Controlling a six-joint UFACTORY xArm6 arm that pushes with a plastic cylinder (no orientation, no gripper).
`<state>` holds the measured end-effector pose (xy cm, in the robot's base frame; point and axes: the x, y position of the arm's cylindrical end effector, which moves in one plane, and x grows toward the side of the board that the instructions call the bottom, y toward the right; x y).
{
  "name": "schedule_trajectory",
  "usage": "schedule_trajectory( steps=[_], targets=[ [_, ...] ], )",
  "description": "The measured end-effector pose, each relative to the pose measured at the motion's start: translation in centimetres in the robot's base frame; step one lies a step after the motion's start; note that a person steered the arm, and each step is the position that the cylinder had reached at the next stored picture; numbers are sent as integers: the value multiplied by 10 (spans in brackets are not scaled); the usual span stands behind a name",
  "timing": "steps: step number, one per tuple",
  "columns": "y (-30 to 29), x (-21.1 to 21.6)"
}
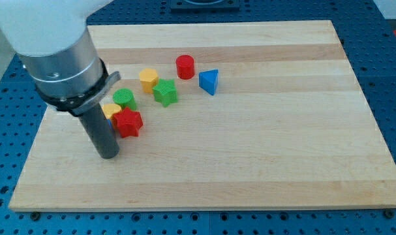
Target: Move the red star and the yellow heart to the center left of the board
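The red star lies at the view's left of the wooden board. The yellow heart touches its upper left side and is partly hidden behind my rod. My tip rests on the board just below and left of the red star, close to it. A green round block sits right above the heart and the star.
A yellow hexagon block, a green star, a red cylinder and a blue triangle stand in a loose row toward the view's top centre. The arm's white and grey body covers the board's top left corner.
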<state>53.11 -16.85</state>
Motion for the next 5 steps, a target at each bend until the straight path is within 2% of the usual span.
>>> schedule_trajectory(
  steps=[2,3,4,5],
  targets=[
    [-5,-48],
    [-26,-63],
    [-37,-53],
    [-37,-18]
  ],
)
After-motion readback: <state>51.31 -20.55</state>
